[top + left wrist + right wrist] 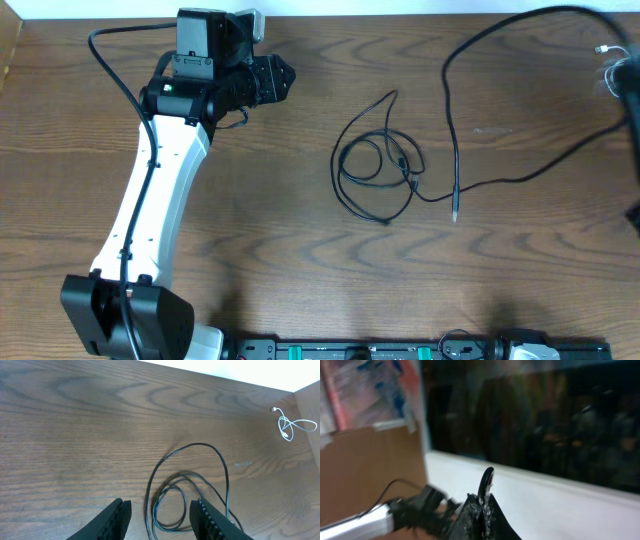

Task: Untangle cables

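Dark wood-grain table [250, 230], with the tangle at its centre.
Our left gripper [160, 506] stands partly parted and empty. The looped thin black cable [375, 165] lies flat just to its right, nearer this arm than the other. Our right gripper [487, 477] is pinched closed. A small white cable [612, 60] sits far right.

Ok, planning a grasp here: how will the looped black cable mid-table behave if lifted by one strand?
Probably floppy: the black cable lies in loose, uneven curves flat on the table, so it should sag. Likely light, being so thin. Its overlapping loops may drag along rather than fall free.
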Robot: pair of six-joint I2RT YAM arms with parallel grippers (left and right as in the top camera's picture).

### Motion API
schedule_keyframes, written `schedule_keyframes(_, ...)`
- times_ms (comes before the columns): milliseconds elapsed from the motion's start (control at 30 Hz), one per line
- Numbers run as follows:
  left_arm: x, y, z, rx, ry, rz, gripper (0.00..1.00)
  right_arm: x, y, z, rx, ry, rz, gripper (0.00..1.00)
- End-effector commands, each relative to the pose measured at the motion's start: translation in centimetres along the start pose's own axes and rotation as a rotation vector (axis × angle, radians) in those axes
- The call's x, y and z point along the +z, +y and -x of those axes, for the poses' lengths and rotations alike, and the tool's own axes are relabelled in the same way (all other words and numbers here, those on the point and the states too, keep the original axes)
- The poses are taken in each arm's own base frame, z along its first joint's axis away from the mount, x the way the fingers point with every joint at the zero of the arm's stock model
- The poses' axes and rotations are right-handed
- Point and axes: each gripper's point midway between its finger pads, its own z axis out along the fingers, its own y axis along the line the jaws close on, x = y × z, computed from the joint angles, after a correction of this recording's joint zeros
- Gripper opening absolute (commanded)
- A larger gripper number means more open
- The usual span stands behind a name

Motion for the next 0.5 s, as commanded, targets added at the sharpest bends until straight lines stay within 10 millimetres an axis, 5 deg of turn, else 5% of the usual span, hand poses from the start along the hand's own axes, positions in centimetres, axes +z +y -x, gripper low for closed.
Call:
schedule_keyframes(0, -0.4, -0.2, 0.3, 0.018, -0.013, 0.002, 0.47, -0.8, -2.4, 1.7, -0.025, -0.068, -0.168, 0.01)
schedule_keyframes(100, -0.3, -0.2, 0.3, 0.023, -0.011, 0.002, 0.49, 0.2, -2.4, -1.1, 0.052, 0.042, -0.121, 0.01)
schedule_keyframes(267, -0.3, -0.2, 0.3, 0.022, -0.010, 0.002, 0.49, 3.6, -4.9, -11.3, 0.366, 0.419, -0.058, 0.01)
schedule_keyframes(467, -0.3, -0.1, 0.1, 0.019, -0.003, 0.004, 0.49, 9.0, -5.6, -18.1, 0.527, 0.635, 0.131, 0.01)
